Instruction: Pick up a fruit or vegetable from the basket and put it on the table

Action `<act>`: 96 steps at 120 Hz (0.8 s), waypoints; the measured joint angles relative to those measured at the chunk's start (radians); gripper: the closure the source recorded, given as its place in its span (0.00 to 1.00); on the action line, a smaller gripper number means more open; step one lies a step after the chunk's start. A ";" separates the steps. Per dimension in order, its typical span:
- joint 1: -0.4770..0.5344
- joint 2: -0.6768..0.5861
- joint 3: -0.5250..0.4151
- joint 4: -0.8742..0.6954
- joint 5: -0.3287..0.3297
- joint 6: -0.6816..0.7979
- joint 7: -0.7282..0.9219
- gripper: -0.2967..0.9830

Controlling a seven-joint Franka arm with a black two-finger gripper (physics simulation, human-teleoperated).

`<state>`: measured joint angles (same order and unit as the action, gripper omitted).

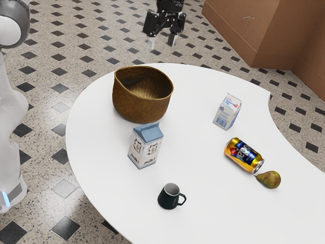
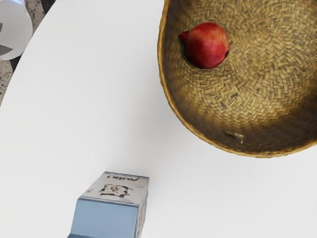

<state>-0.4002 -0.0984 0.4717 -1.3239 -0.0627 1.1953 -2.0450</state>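
My gripper [image 1: 161, 41] is in the air at the top of the exterior view, higher than the woven basket [image 1: 139, 104], with its two fingers standing apart and nothing between them. In the wrist view the basket [image 2: 237, 94] holds a red pomegranate [image 2: 207, 45] on its floor, close to the wall. The basket's near wall hides the fruit from the exterior view. A pear [image 1: 269, 179] lies on the white table [image 1: 203, 198], outside the basket.
A blue-topped milk carton [image 1: 145, 147] stands beside the basket, with a dark mug [image 1: 169, 197] farther toward the viewer. Toward the exterior view's right are a small white carton [image 1: 227, 112] and a yellow can [image 1: 244, 155] lying by the pear.
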 joint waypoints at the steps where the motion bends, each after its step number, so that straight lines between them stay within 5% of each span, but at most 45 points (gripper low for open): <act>1: 0.003 0.002 0.001 0.000 0.000 0.000 0.004 0.23; 32: 0.046 0.022 -0.001 -0.055 0.136 0.058 0.536 0.23; 96: 0.100 0.037 -0.017 -0.166 0.165 0.167 1.553 0.23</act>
<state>-0.3007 -0.0619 0.4551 -1.4896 0.1022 1.3623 -0.4923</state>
